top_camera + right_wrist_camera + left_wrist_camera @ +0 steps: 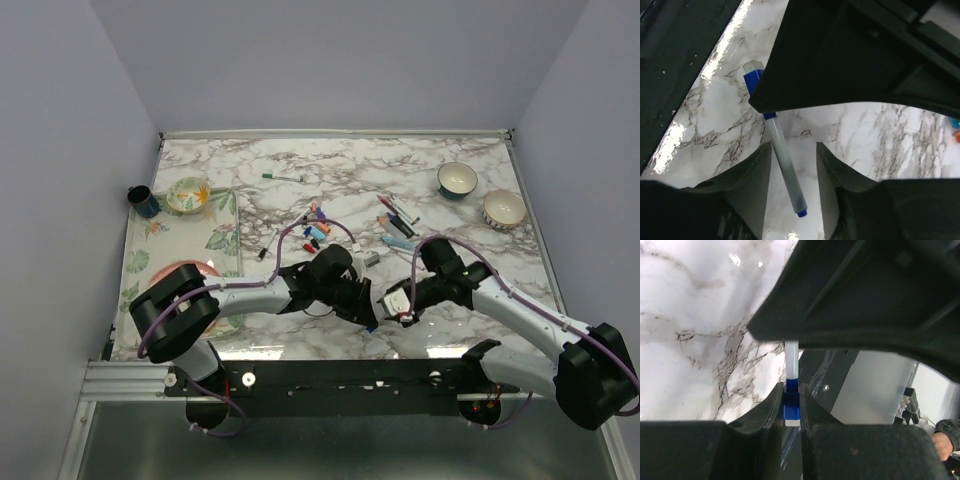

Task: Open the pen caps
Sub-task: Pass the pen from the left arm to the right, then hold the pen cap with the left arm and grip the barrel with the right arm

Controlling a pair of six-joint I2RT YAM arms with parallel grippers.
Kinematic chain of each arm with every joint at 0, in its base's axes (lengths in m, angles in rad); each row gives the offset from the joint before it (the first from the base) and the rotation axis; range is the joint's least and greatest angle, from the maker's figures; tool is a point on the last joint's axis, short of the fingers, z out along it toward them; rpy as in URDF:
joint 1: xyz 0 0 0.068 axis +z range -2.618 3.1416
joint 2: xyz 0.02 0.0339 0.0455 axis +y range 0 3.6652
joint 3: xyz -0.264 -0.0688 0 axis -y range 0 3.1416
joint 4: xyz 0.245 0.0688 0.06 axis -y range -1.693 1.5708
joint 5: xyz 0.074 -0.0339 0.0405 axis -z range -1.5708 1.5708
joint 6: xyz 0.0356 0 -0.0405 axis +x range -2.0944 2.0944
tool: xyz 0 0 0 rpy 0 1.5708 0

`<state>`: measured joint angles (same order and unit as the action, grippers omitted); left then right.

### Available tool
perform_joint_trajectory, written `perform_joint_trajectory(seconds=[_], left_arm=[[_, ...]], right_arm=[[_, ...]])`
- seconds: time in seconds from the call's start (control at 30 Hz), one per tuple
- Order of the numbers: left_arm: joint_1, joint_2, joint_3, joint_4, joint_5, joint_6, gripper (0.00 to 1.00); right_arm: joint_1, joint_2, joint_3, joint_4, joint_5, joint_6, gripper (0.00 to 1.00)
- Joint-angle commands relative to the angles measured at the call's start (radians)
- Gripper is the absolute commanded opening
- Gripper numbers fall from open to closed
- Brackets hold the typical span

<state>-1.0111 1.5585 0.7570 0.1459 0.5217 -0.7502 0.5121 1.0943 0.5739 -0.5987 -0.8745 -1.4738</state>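
Near the front edge of the white marble desk, the left pincer is clamped on the stubby blue plastic pen cap of a slim white pen. The right pincer stands open astride the pen's barrel, its fingers clear of it. Both arms bend inward, wrists facing each other. Loose coloured caps lie farther back, and two cream ceramic bowls stand at the far right.

Grey-veined marble table, dark mug stood far left beside a floral bowl on a leafy mat, pink plate nearer, two bowls sat far right.
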Motion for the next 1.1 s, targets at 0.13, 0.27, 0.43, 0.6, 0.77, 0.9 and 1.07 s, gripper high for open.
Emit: perform_joint_trajectory(seconds=[0.13, 0.27, 0.43, 0.6, 0.77, 0.9, 1.07], left_arm=[[-0.006, -0.029, 0.025, -0.023, -0.041, 0.020, 0.00], [0.015, -0.074, 0.001, -0.038, -0.103, 0.017, 0.01], [0.037, -0.190, -0.044, -0.040, -0.210, 0.015, 0.40], [0.043, -0.374, -0.116, -0.039, -0.431, 0.044, 0.72], [0.049, -0.601, -0.211, -0.005, -0.618, 0.064, 0.94], [0.052, -0.707, -0.297, 0.066, -0.704, 0.037, 0.99], [0.055, -0.767, -0.380, 0.162, -0.749, -0.029, 0.99]], right_arm=[[0.106, 0.055, 0.004, -0.012, 0.095, -0.014, 0.04], [0.111, 0.047, 0.011, -0.012, 0.097, -0.003, 0.01], [0.111, 0.032, 0.043, -0.001, 0.085, 0.079, 0.01], [0.109, 0.042, 0.099, 0.013, 0.051, 0.245, 0.01], [0.097, 0.052, 0.162, 0.054, 0.035, 0.418, 0.01], [0.068, 0.049, 0.198, 0.085, -0.001, 0.558, 0.01], [0.008, 0.042, 0.224, 0.155, -0.035, 0.768, 0.01]])
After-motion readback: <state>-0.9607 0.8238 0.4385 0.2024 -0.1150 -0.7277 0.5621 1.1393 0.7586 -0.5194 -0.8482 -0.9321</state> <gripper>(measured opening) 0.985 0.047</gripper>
